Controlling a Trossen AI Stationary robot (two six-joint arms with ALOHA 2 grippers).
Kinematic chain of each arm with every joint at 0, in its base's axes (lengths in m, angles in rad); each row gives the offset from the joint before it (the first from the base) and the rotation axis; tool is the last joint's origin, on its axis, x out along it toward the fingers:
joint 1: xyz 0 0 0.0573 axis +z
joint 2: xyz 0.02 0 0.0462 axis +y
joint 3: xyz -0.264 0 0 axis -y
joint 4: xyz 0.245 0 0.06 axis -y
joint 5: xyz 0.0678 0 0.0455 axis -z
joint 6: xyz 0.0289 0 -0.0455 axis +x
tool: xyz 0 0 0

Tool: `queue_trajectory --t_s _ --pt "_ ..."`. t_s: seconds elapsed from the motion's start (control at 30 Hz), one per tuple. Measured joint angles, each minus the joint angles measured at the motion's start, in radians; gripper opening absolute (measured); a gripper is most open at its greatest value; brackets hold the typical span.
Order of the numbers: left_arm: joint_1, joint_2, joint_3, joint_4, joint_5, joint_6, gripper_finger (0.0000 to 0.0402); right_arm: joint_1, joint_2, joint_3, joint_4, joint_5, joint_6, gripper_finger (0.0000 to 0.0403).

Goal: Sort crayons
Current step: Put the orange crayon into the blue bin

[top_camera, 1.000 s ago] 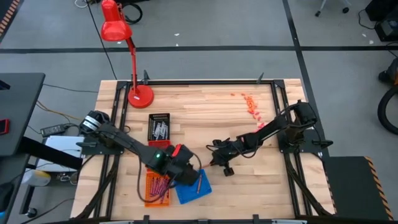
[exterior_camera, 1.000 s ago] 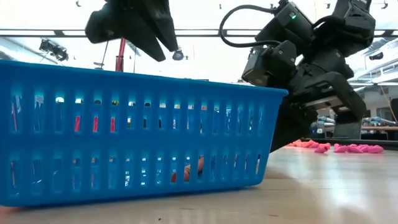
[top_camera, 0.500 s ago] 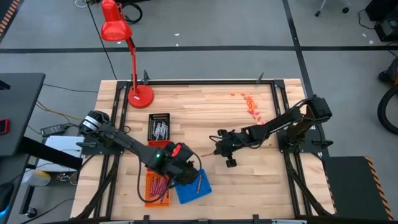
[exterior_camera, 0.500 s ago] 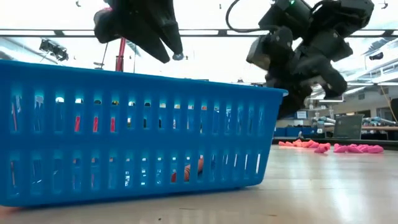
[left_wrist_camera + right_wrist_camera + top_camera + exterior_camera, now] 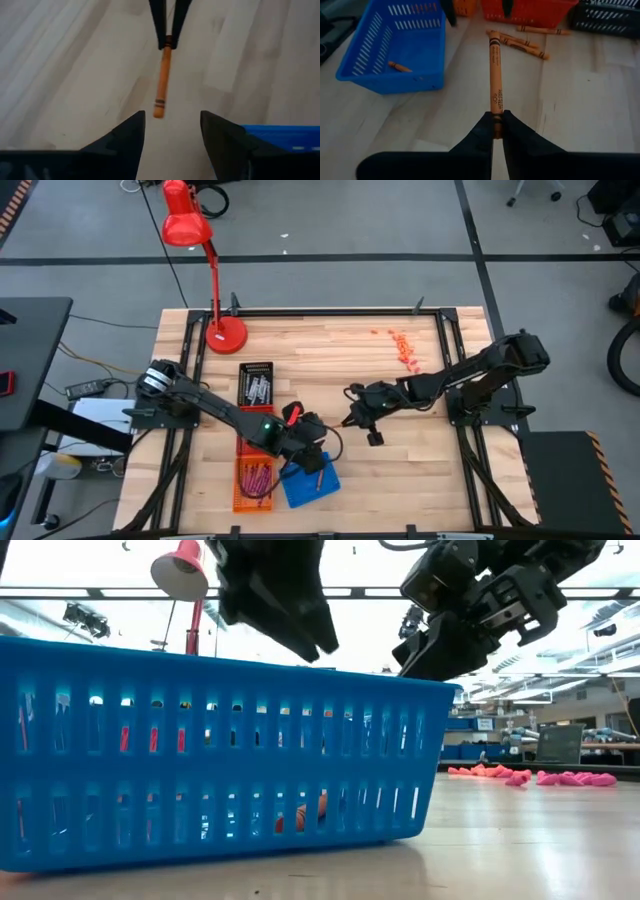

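I see the right gripper (image 5: 496, 131) pinched tight on an orange crayon (image 5: 495, 75) — left gripper (image 5: 172, 132) spread wide, empty, beside the blue basket (image 5: 310, 483).

Bare table (image 5: 400, 465) lies open ahead of my left gripper (image 5: 172, 125), whose fingers stand spread. My right gripper (image 5: 498, 131), pinched on an orange crayon (image 5: 495, 75), blocks that lane from the far side. Blue basket (image 5: 312, 480) crowds the near edge; the red basket (image 5: 530, 9) and loose crayons (image 5: 522, 42) hem the left side.
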Motion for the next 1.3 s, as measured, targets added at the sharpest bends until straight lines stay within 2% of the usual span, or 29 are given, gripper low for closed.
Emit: queue_trajectory --t_s 0.5,0.9,1.07,1.3 --pt "0.048 0.079 0.001 0.112 0.017 0.038 0.0196 0.002 0.003 0.000 0.022 -0.021 0.009 0.0032" --pt "0.049 0.081 0.001 0.120 0.022 -0.039 0.0081 0.003 0.004 0.001 0.056 -0.060 -0.005 0.0039" --pt "0.049 0.081 0.001 0.121 0.072 -0.081 0.0029 0.007 0.004 0.001 0.060 -0.069 -0.003 0.0065" --pt "0.016 0.081 0.001 0.063 0.184 -0.224 0.0031 0.008 -0.010 0.001 0.055 -0.076 0.005 0.0131"
